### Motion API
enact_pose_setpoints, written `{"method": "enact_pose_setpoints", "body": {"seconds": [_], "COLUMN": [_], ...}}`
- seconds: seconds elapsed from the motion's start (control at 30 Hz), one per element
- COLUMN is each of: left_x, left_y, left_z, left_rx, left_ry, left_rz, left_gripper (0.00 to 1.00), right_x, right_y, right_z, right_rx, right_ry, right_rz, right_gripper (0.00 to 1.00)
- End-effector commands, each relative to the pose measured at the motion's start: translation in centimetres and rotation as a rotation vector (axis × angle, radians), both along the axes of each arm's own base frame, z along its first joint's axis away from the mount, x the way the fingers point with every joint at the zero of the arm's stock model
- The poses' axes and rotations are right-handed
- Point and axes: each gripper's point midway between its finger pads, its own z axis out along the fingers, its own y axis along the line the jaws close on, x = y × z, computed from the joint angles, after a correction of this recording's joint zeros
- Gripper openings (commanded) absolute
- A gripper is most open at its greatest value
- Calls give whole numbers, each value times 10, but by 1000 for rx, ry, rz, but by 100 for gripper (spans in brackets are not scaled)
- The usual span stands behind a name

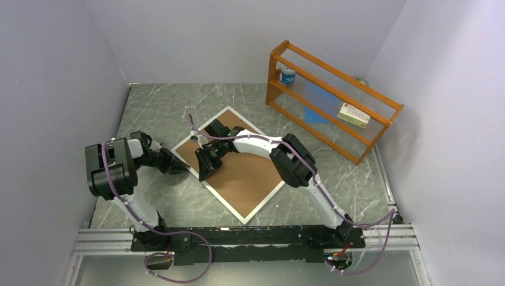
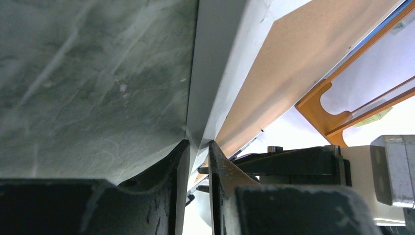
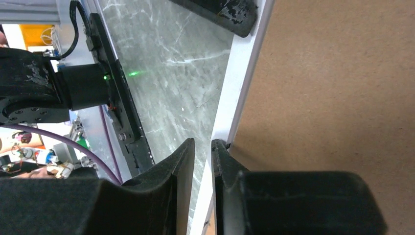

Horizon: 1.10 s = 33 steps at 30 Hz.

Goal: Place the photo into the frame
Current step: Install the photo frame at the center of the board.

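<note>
Rack (image 1: 333, 98) bars far right. Left gripper (image 1: 180, 168) and right gripper (image 1: 205, 171) crowd the left edge of the frame (image 1: 248, 220). Table (image 1: 357, 179) between frame and rack passable.

A lab test cell: plain white walls (image 1: 53, 89) box in a marbled table (image 1: 161, 107).

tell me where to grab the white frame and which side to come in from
Grip the frame by its narrow white border, coming in from outside that edge so one finger sits on each side of the rail. The brown backing board fills its centre, so only the thin rim offers a pinch. The left gripper and right gripper straddle the rim this way.
</note>
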Motion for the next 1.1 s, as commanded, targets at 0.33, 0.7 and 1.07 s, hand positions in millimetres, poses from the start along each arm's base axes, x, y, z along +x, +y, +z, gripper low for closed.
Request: {"method": "enact_pose_setpoints", "body": {"seconds": [0.33, 0.7, 1.07], "left_x": [-7, -11, -12], "left_y": [11, 14, 16], "left_z": [-13, -15, -14], "left_rx": [93, 117, 134], "left_ry": [64, 82, 82], "left_rz": [-11, -14, -15], "left_gripper": [19, 20, 22], "right_x": [20, 52, 111], "right_y": [-34, -49, -101], "right_z": [-46, -91, -83], "right_rx": [-107, -242, -517], "right_ry": [54, 3, -279], "right_rz": [-82, -260, -585], "right_gripper": [23, 41, 51]}}
